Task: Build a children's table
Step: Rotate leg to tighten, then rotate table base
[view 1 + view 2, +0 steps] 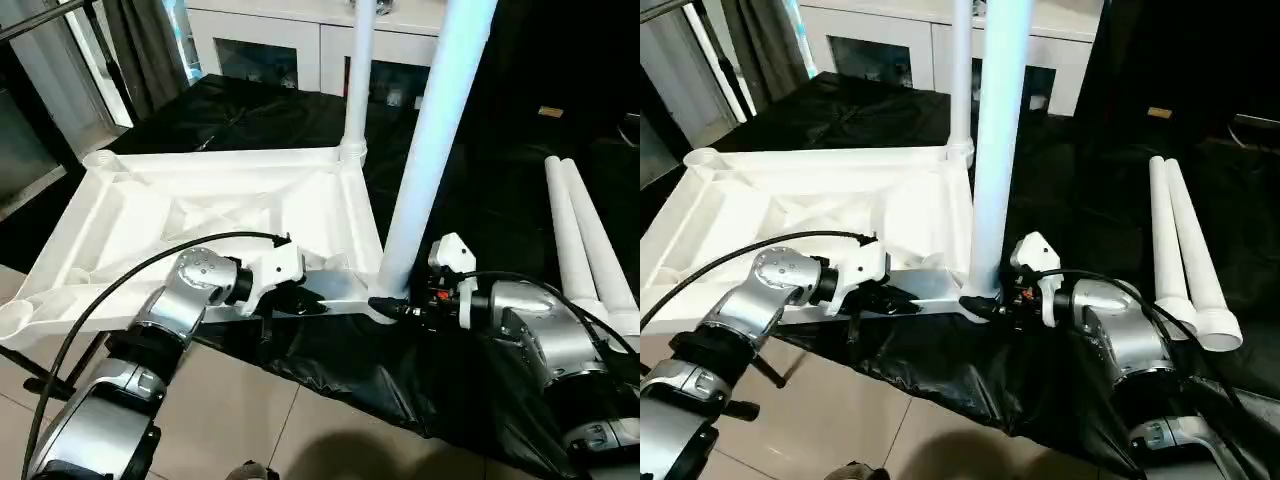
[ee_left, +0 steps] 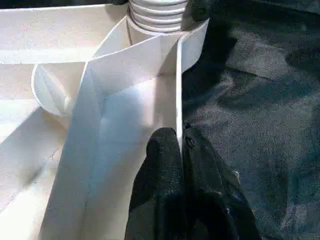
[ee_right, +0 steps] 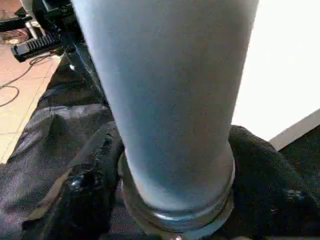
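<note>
Currently: tabletop underside-up on black sheet. Left end effector pinches its near rim; right end effector clamps the corner leg at its base. Spare legs lie beyond that corner. Risk: leg tilts (socket likely half-seated), jams or pops out.

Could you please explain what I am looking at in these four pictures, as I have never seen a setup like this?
This is a humanoid robot assembling a children's table. Two pictures come from cameras on its head, looking down over its silver forearms; the other two come from cameras on its wrists.

The white plastic ribbed tabletop lies upside down on a black cloth. One white tubular leg already stands in a far corner. The right gripper is closed around the base of a second upright white leg at the near corner socket. The left gripper pinches the tabletop's edge wall. Two spare white legs lie to the right.
</note>
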